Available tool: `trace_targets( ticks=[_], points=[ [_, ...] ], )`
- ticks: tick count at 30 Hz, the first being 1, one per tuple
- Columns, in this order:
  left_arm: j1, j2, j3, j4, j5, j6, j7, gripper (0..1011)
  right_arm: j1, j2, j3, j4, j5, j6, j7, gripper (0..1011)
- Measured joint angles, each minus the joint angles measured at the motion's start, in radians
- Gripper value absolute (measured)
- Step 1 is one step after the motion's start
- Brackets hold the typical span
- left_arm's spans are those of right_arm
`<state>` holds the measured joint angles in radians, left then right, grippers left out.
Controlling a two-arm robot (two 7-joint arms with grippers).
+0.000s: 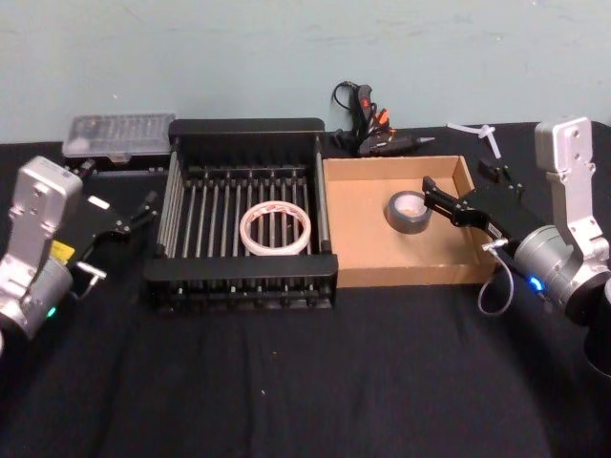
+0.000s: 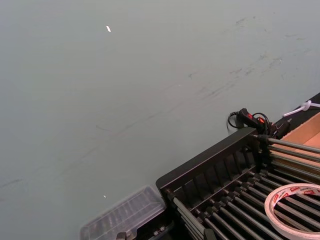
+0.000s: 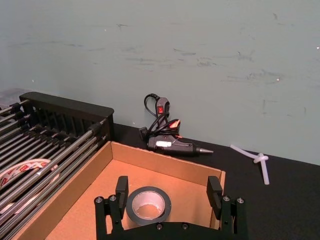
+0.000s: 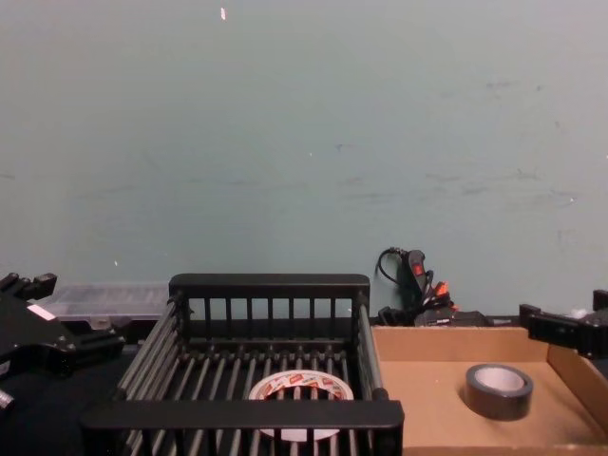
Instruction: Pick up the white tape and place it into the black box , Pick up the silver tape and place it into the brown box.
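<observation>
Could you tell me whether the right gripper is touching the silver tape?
Apart: in the right wrist view the open right gripper has cardboard showing between each finger and the silver tape.

Both arms low, one on each side.
The right gripper [image 1: 431, 194] reaches inward with its jaws spread wide; the left gripper [image 1: 143, 209] points inward too, fingers indistinct.

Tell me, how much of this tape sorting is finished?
Both placements look done. The white tape lies flat on the bars of the black box, and the silver tape sits on the floor of the brown box. The right hand hovers open around the silver tape, gripping nothing. The left hand waits beside the black box. Only pulling the arms back seems left.
</observation>
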<state>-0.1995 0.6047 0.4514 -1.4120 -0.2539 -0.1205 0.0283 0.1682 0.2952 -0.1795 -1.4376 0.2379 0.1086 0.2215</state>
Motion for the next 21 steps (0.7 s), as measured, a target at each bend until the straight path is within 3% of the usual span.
trace_targets(
  ticks=[21],
  points=[
    [0.0, 0.0, 0.0, 0.0, 0.0, 0.0, 0.0, 1001, 0.0, 0.001, 0.0, -0.001, 0.002, 0.0, 0.0, 1000]
  ],
)
